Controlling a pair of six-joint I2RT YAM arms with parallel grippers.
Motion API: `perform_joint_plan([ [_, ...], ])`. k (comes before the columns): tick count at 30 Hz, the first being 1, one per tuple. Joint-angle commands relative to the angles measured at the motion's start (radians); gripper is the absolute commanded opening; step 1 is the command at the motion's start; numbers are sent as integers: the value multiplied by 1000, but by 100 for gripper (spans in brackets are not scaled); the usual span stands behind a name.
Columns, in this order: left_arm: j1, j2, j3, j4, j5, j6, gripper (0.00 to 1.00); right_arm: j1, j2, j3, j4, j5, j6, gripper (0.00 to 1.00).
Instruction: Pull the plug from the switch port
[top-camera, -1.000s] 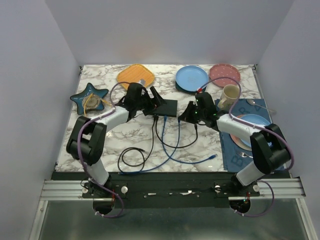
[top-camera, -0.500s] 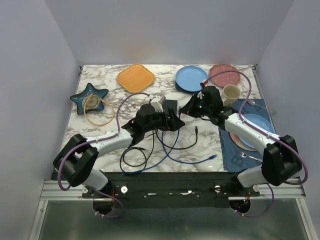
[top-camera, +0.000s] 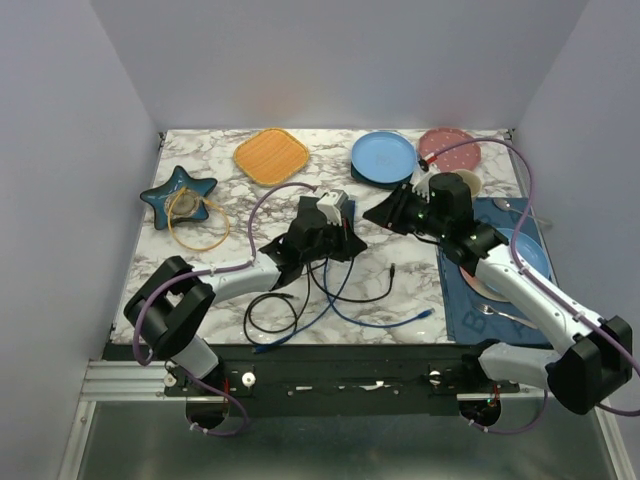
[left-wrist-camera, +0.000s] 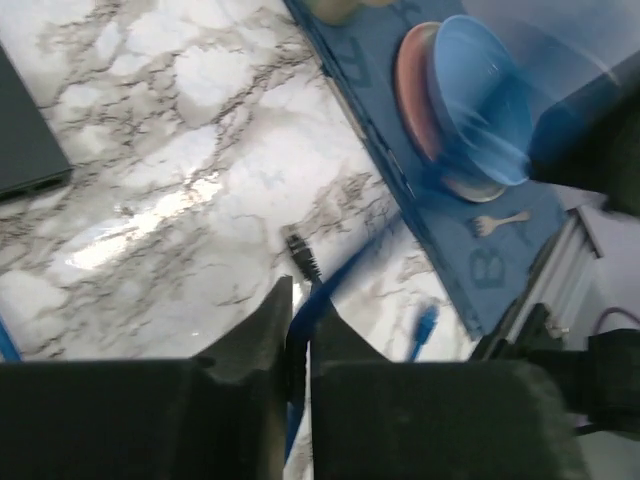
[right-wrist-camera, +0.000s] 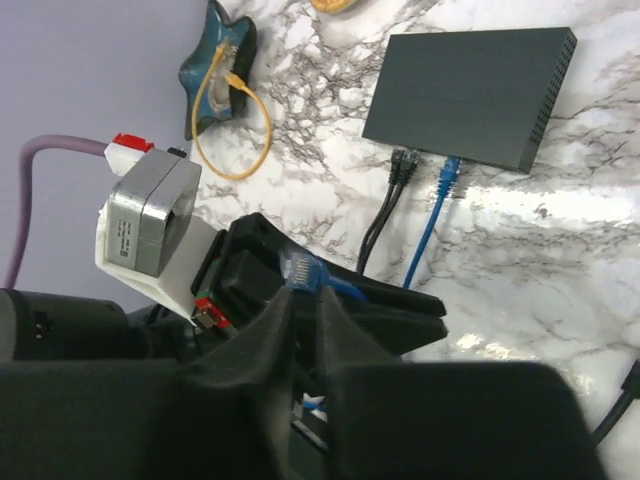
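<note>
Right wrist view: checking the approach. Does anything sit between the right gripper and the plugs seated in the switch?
Yes: the left gripper lies just beyond the right gripper and pinches a loose blue plug's cable. Past it, only bare marble leads to the black plug and seated blue plug in the switch.

— What is between the fingers?
— The left gripper (left-wrist-camera: 297, 305) pinches a blue cable (left-wrist-camera: 335, 280), its jaws nearly together.
— And on the table (left-wrist-camera: 200, 130)?
— A black plug (left-wrist-camera: 301, 255) lies loose. A corner of the switch (left-wrist-camera: 25, 140) is well apart from it.
— And to the right?
— On a blue mat (left-wrist-camera: 460, 260), a blue bowl (left-wrist-camera: 480, 100) sits on a pink plate (left-wrist-camera: 415, 80), with a fork (left-wrist-camera: 503, 220) beside them.
</note>
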Motion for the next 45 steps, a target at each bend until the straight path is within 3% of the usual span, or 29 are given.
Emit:
perform_joint_plan([
  [1,-1,4,56,23,62,15,5,4,-83,0,-17,25,-57,51],
  [3,1,4,79,31,85,12,0,4,-113,12,-57,87,-77,64],
  [5,1,6,116,36,117,6,0,4,-142,14,-88,138,-80,70],
  [9,11,-8,162,83,188,-31,0,4,-245,-21,-94,288,-71,77],
  [12,27,-23,161,226,270,-126,0,4,-317,-41,-91,356,-75,82],
  [17,48,-40,187,411,352,-282,0,4,-342,-84,-88,382,-88,82],
  [24,123,-155,259,320,375,-223,1,4,-324,-132,-84,376,-80,81],
  [29,270,-241,253,302,306,-207,1,4,-316,-172,-50,353,-65,80],
  [34,415,-260,219,478,330,-391,1,4,-298,-212,-25,329,-52,80],
  [37,465,-279,323,161,260,-262,0,4,-293,-224,-21,326,-56,79],
  [38,470,-284,416,-103,205,-121,0,4,-291,-227,-16,324,-56,79],
  [39,476,-280,468,-230,30,-68,0,4,-291,-230,-15,323,-56,79],
  [41,490,-261,598,-501,-137,19,0,4,-290,-241,-4,320,-57,79],
  [42,522,-232,634,-565,-298,50,0,4,-288,-245,-1,320,-56,79],
  [45,611,-166,722,-737,-406,15,0,4,-279,-252,10,306,-56,79],
])
